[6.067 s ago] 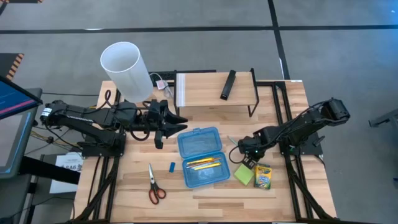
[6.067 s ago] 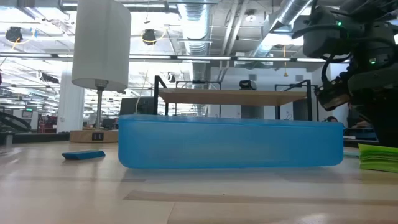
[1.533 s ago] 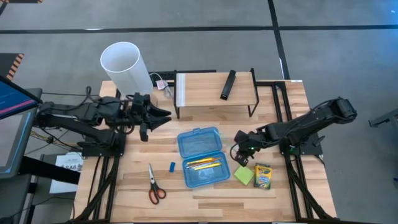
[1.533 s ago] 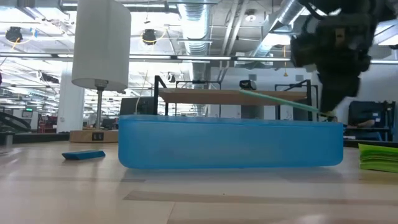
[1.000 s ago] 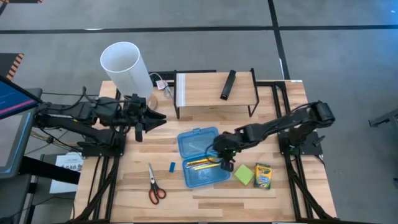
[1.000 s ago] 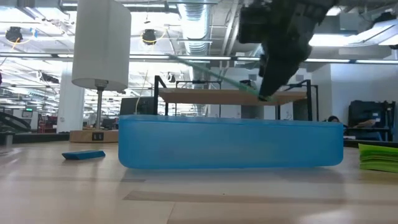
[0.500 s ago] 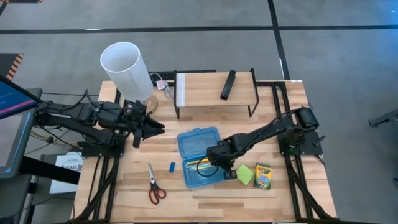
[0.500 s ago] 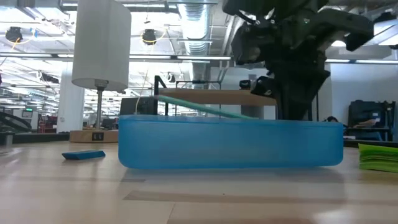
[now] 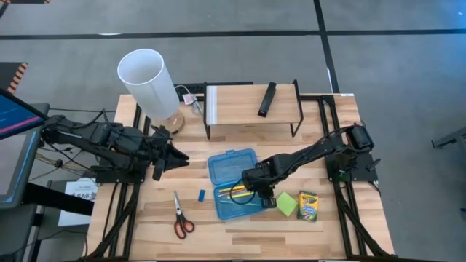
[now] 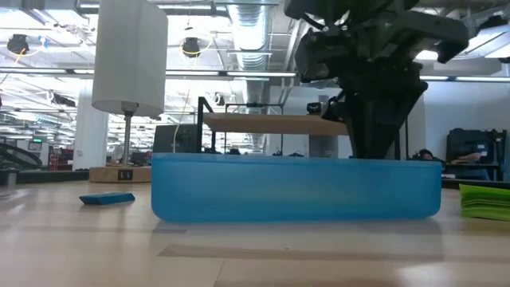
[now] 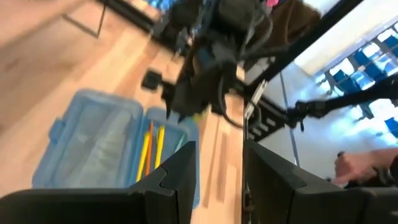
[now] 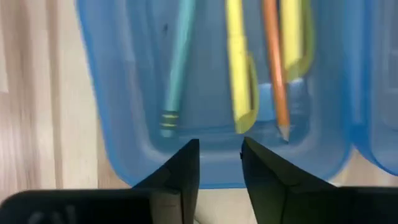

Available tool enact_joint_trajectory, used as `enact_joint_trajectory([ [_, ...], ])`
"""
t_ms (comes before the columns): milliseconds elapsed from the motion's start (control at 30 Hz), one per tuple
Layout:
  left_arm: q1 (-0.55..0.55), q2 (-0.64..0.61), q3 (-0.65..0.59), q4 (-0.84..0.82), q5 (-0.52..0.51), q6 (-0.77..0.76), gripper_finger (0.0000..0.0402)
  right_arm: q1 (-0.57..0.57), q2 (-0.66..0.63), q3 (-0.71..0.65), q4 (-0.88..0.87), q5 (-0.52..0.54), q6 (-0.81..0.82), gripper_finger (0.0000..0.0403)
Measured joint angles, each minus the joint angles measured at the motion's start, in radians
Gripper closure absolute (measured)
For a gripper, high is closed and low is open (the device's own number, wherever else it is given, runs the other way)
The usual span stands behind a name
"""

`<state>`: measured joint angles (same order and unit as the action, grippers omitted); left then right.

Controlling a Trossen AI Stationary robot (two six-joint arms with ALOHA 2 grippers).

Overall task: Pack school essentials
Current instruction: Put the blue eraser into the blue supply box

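A: Where does the right gripper (image 9: 255,191) stand?

B: Over the blue case (image 9: 237,183), fingers parted and empty. The pale green pen (image 12: 176,68) lies in the tray beside the pencils (image 12: 258,59), long axis running away from the jaws.

A: And the left gripper (image 9: 166,159)?

B: Open, moving near the table's left edge. It is nearer the red-handled scissors (image 9: 180,217) and blue eraser (image 9: 202,195).

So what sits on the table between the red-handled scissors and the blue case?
In the high view, only the tiny blue eraser lies between the scissors and the open blue case; otherwise bare wood.
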<state>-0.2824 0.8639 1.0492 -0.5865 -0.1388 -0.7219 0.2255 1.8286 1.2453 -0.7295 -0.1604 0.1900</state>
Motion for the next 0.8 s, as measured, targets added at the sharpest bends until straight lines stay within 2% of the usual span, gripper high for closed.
enact_joint_trajectory([
  [267, -0.106, 0.011, -0.001, -0.150, -0.032, -0.093, 0.0285, -0.045, 0.000, 0.138, -0.003, 0.046, 0.142, 0.0268],
  [367, -0.146, 0.028, -0.018, -0.156, -0.034, -0.108, 0.0285, -0.047, -0.002, 0.189, -0.007, 0.060, 0.219, 0.0275],
  [467, -0.196, 0.057, -0.055, -0.156, -0.066, -0.167, 0.0285, -0.038, -0.002, 0.230, -0.089, 0.060, 0.295, 0.0277],
  [633, -0.248, 0.112, -0.119, -0.157, -0.092, -0.267, 0.0285, -0.006, -0.050, 0.234, -0.137, 0.120, 0.287, 0.0275],
  [800, -0.257, 0.177, -0.193, -0.107, -0.094, -0.382, 0.0285, -0.064, -0.147, 0.144, -0.023, 0.130, 0.248, 0.0278],
])
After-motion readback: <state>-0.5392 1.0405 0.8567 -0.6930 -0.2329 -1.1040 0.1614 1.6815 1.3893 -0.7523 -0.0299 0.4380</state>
